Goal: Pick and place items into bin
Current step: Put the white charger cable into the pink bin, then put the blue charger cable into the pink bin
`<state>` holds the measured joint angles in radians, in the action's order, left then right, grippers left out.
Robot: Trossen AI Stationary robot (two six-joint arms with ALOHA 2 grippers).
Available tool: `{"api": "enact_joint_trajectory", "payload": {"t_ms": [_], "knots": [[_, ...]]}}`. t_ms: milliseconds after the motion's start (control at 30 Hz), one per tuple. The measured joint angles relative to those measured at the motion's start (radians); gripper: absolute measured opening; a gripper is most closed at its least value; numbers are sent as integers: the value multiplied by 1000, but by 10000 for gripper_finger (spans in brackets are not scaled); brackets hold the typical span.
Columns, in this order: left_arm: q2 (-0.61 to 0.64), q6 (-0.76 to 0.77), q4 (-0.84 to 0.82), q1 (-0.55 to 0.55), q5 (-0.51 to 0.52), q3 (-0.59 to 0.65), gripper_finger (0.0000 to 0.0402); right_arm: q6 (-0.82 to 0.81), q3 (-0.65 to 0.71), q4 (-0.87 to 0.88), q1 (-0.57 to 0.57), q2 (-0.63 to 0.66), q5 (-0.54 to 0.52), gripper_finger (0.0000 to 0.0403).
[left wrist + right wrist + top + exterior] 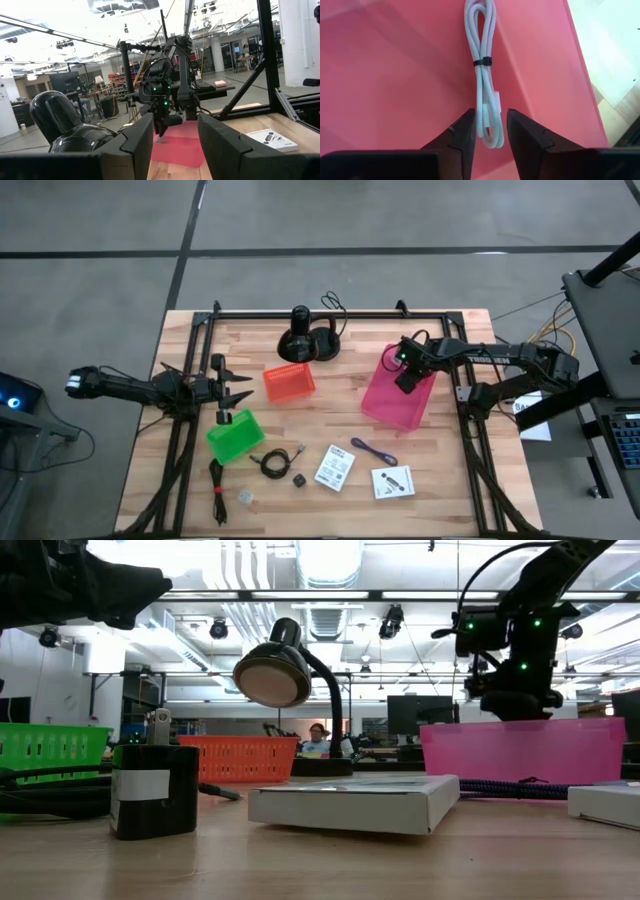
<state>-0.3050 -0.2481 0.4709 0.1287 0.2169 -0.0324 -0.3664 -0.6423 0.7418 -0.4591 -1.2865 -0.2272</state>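
- Right gripper (pixel 490 132) was seen poised over the pink bin (pixel 385 402), its fingers parted a little and clamped on nothing; a bundled white cable (pixel 485 60) lay on the bin floor, its lower loop showing in the gap between the fingers.
- Left gripper (pixel 228 392) was held out near the table's left side, between the orange basket (pixel 289 382) and the green basket (pixel 236 436), fingers partly spread with nothing in them.
- A black desk lamp (pixel 305 340) was noted at the back of the table.
- Two white printed cards were spotted on the front boards, one (pixel 334 468) beside the other (pixel 393 481).
- A purple strap (pixel 373 450) was lying just behind those cards, in front of the pink bin.
- A black coiled cable (pixel 271 464) was found in front of the green basket.
- A tiny black cube (pixel 298 479) sat close by the cable.
- A small clear piece (pixel 246 497) was lying nearer the front-left edge.
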Motion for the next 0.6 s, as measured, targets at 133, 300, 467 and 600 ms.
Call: {"api": "enact_joint_trajectory", "payload": {"t_ms": [133,300,467,600], "knots": [[0,0,0,0,0,0,140,-2,-17,1,1,0,0,99],[0,0,0,0,0,0,140,-42,-44,0,2,1,0,92],[0,0,0,0,0,0,140,-42,-62,-1,4,1,0,84],[0,0,0,0,0,0,140,-42,-65,-5,25,1,0,77]]}}
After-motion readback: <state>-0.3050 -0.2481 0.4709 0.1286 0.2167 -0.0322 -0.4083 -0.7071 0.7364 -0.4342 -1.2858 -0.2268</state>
